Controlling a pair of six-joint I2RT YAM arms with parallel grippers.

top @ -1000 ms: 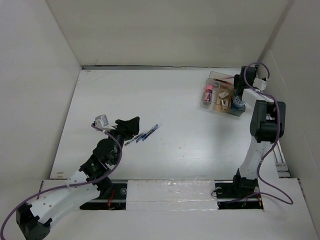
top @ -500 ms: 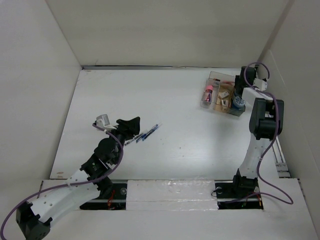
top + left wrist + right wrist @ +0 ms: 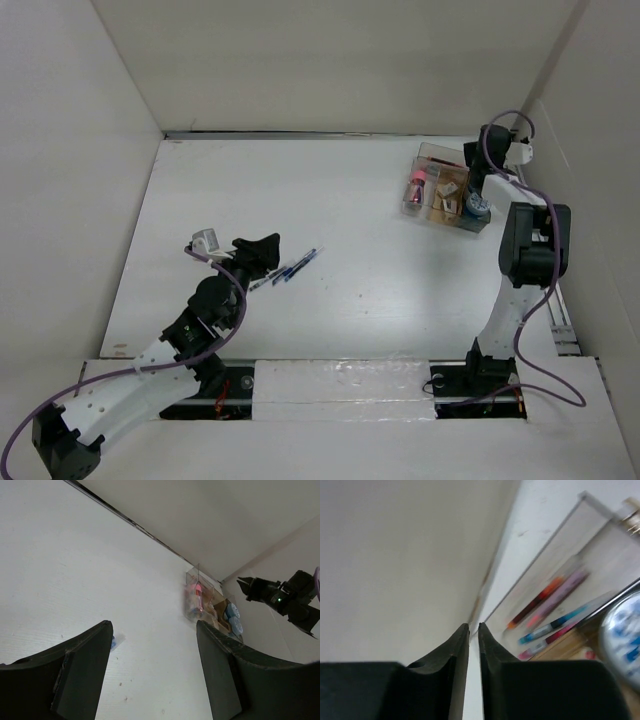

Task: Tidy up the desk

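The white desk (image 3: 340,200) carries several blue pens (image 3: 297,265) left of centre. My left gripper (image 3: 262,250) sits just left of them, well above the desk, open and empty. In the left wrist view (image 3: 153,626) its jaws stand wide apart, and a bit of blue pen (image 3: 114,641) shows by the left finger. My right gripper (image 3: 472,158) hovers over the back right corner of a clear compartmented tray (image 3: 424,152). In the right wrist view (image 3: 473,626) its jaws are shut with nothing between them.
The tray holds a pink item (image 3: 414,187), tan pieces (image 3: 448,195) and a blue round thing (image 3: 478,207). Coloured pens (image 3: 550,605) lie in its back compartment. White wall panels stand on the left, back and right. The tray (image 3: 205,602) also shows in the left wrist view.
My right gripper has moved a little up and back over the tray's rear corner. The left arm and the pens have not moved.
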